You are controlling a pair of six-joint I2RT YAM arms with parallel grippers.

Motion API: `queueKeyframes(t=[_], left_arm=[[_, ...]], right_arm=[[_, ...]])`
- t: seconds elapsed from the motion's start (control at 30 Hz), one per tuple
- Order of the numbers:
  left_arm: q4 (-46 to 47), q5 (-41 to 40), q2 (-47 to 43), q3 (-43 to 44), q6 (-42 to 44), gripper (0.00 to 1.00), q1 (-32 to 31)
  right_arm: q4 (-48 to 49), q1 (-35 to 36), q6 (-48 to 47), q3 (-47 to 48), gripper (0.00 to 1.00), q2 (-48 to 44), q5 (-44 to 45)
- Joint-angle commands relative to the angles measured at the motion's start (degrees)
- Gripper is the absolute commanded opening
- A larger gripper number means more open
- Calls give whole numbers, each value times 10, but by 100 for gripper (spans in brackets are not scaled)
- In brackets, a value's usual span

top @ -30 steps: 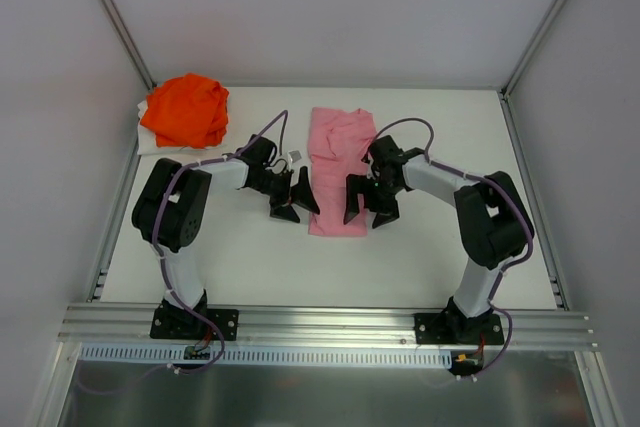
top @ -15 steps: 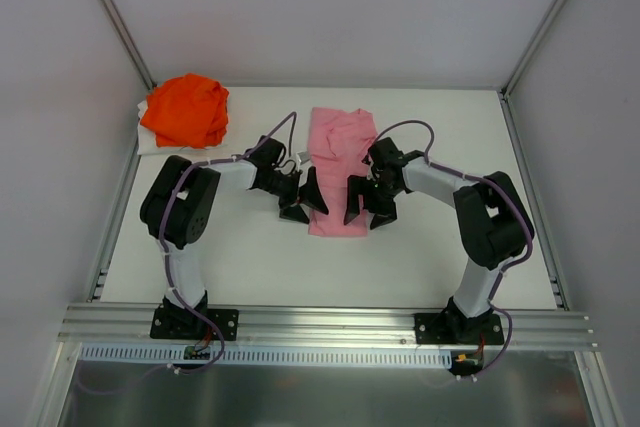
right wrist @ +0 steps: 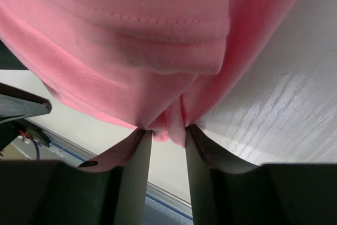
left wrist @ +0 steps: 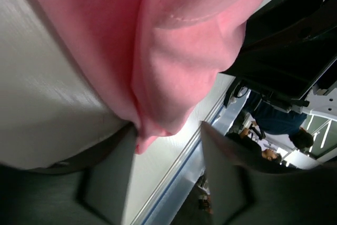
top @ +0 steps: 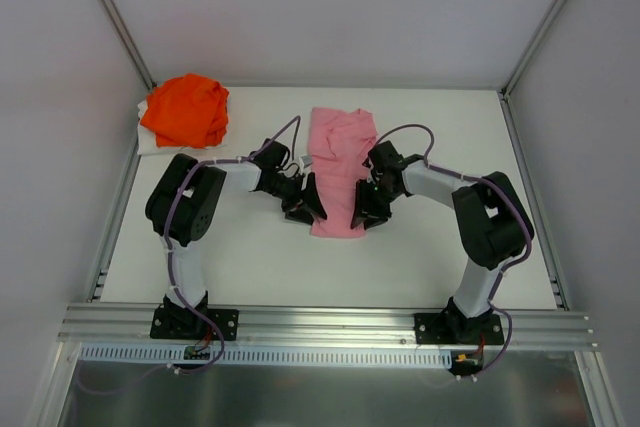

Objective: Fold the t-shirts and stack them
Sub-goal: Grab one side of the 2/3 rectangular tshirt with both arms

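Note:
The pink t-shirt (top: 340, 157) lies as a long folded strip in the middle of the table. The orange t-shirt (top: 185, 109) is bunched at the back left. My left gripper (top: 308, 205) is at the strip's near left corner. In the left wrist view the pink cloth (left wrist: 174, 72) touches only one finger (left wrist: 108, 177), and the left gripper (left wrist: 168, 130) still stands open. My right gripper (top: 362, 212) is at the near right corner. In the right wrist view the right gripper (right wrist: 167, 130) is closing on a pinched fold of the pink hem (right wrist: 158, 77).
A white cloth (top: 148, 139) peeks out under the orange shirt. Metal frame rails run along the table's left side (top: 118, 207), right side (top: 530, 197) and front edge (top: 320, 322). White walls stand on three sides.
Both grippers have moved inward onto the pink strip's near corners and narrowed their jaws. The right one is closing on the hem; the left one has slid furthest toward the cloth.

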Motion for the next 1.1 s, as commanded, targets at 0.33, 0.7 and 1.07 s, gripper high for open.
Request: queueKeyframes(t=[0.33, 0.7, 1.07], left_arm=[[11, 7, 9, -2, -2, 30, -11], [22, 0, 17, -5, -20, 0, -23], [-34, -6, -14, 5, 20, 0, -23]], right_arm=[[15, 4, 8, -7, 27, -4, -13], [15, 4, 7, -10, 20, -5, -16], [-22, 4, -13, -4, 0, -30, -24]])
